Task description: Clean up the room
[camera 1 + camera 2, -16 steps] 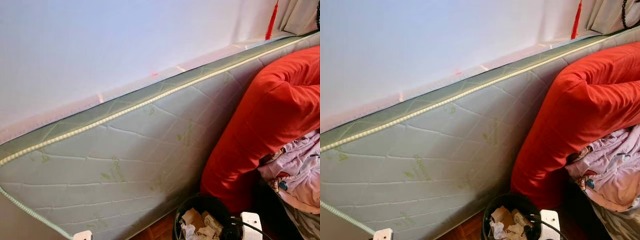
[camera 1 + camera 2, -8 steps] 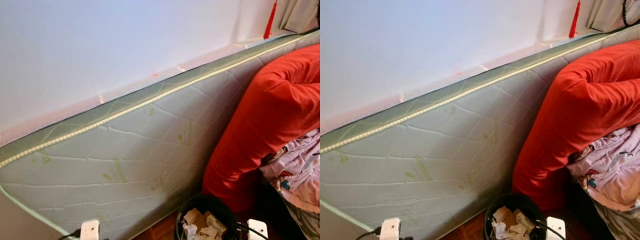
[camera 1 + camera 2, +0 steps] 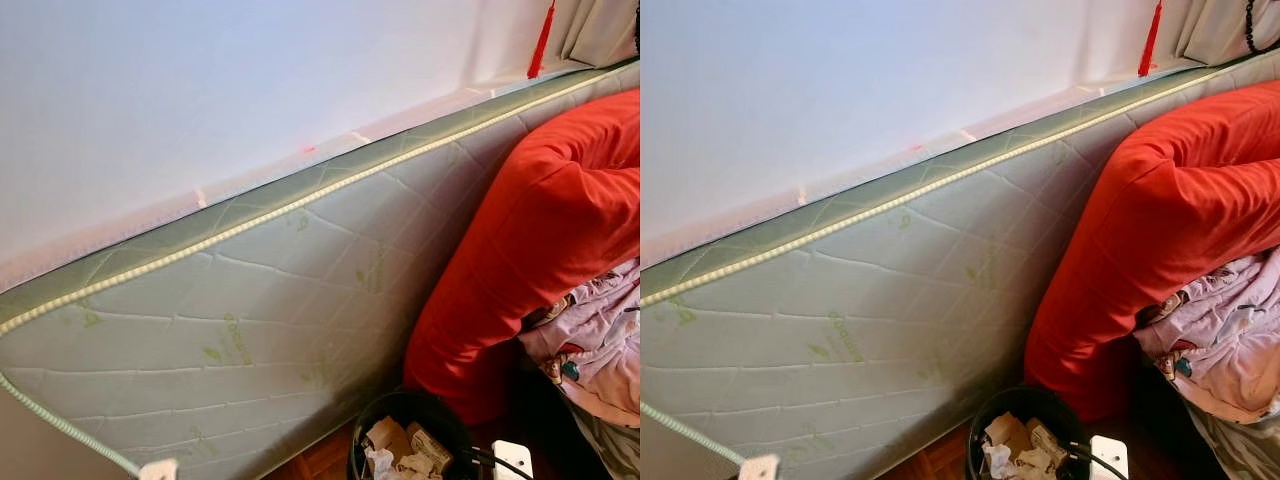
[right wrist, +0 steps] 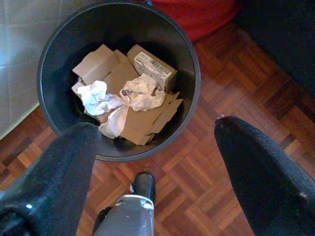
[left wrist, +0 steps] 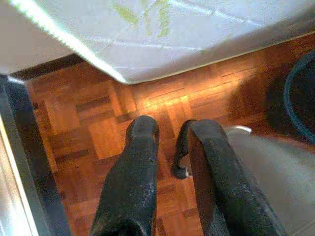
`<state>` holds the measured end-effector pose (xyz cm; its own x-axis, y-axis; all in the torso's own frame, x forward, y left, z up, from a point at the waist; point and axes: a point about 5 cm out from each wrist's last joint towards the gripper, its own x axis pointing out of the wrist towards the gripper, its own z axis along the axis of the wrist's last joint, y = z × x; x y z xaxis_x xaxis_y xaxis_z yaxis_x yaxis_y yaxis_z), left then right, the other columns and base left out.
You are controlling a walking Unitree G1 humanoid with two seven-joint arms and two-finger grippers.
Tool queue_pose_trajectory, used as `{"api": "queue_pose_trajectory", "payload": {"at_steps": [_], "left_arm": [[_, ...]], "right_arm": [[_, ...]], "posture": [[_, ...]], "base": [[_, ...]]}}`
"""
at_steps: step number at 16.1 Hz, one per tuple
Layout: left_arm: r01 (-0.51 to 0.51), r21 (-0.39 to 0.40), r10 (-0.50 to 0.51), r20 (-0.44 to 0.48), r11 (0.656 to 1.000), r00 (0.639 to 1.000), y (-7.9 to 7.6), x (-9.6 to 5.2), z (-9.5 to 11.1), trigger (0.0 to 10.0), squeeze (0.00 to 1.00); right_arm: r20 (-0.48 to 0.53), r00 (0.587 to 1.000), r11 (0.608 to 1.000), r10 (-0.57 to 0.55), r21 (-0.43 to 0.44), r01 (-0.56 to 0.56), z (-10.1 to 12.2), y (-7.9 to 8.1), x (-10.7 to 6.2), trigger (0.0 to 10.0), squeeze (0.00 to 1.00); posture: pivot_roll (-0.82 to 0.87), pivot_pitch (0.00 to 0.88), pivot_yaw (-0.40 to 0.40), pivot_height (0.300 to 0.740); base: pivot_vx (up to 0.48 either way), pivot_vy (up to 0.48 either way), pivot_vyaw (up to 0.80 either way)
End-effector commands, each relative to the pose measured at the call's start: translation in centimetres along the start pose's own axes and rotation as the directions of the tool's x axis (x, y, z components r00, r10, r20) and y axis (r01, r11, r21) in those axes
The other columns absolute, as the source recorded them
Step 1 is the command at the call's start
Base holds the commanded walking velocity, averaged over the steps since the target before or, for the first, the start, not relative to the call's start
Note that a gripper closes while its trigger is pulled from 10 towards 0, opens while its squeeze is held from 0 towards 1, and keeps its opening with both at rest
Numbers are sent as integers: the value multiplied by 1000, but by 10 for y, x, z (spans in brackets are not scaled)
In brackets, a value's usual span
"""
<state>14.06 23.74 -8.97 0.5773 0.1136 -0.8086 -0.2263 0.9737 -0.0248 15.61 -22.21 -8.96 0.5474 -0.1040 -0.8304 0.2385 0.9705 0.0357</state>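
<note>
hovering over black bin [image 4: 54, 59] holding cardboard [image 4: 133, 123], crumpled paper [image 4: 123, 96]: right tool [image 4: 157, 147] spread; left tool [image 5: 170, 147] pressed together.

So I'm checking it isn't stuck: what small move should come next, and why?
Probably draw the right gripper back from the black bin: its fingers are spread wide with nothing between them, and cardboard and crumpled paper already lie inside. The left gripper, fingers close together, hangs over bare parquet floor.

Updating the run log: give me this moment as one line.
right gripper: open, empty, above black bin | bin: cardboard, crumpled paper | left gripper: shut, empty, over parquet floor by mattress
</note>
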Motion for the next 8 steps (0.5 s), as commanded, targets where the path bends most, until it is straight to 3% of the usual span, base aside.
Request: {"api": "queue_pose_trajectory", "payload": {"at_steps": [1,3,8], "left_arm": [[-15,-15,15,-3,1000,1000,9,-3,-5,10000,0],[-16,-18,16,-10,1000,1000,9,-4,-8,10000,0],[18,-18,-18,12,1000,1000,-22,7,12,10000,0]], "right_arm": [[-2,1000,1000,7,-7,-7,-1,2,0,10000,0],[-2,1000,1000,9,-6,-9,0,2,0,10000,0],[-3,1000,1000,16,-17,-16,0,3,0,10000,0]], "posture": [[43,0,71,740],[41,0,72,740],[28,0,75,740]], "base": [[-277,0,0],[-274,0,0],[-276,0,0]]}}
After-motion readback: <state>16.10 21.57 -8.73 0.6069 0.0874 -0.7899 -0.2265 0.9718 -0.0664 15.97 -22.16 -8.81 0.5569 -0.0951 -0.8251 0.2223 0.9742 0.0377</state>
